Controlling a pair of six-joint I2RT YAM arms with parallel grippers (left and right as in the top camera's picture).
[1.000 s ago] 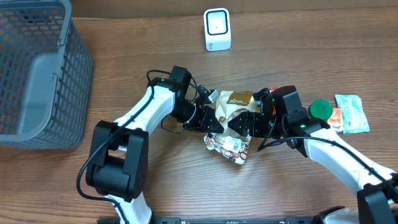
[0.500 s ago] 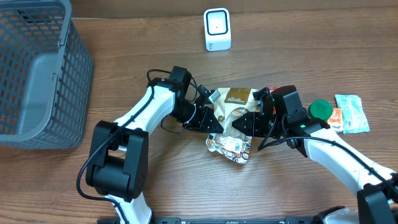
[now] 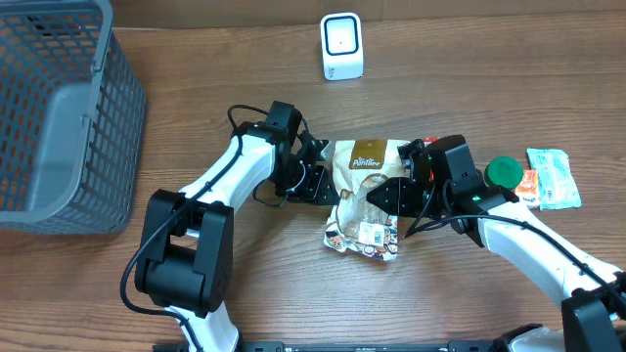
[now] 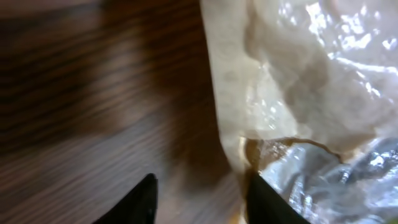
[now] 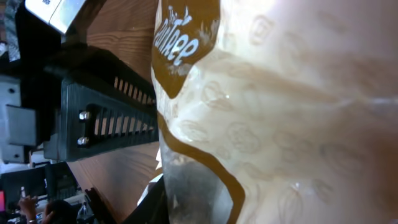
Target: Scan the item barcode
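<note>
The item is a cream and brown snack bag [image 3: 366,168] with a clear window, held up off the table between the two arms. A white label [image 3: 370,233] shows at its lower end. My left gripper [image 3: 325,186] sits at the bag's left edge, open. In the left wrist view bare wood lies between the left gripper's [image 4: 202,200] jaws, and the bag [image 4: 298,81] brushes the right fingertip [image 4: 264,196]. My right gripper [image 3: 387,195] is shut on the bag's right side. The bag [image 5: 280,106] fills the right wrist view, and one dark finger [image 5: 155,205] shows beside it. The white scanner [image 3: 341,46] stands at the back.
A grey mesh basket [image 3: 59,108] stands at the far left. A green lid [image 3: 505,172] and some flat packets [image 3: 553,176] lie at the right, behind the right arm. The left arm's black gripper body [image 5: 93,106] shows in the right wrist view.
The left gripper has opened and let go of the bag. The right gripper has closed on the bag. The bag's brown top still points toward the scanner.
</note>
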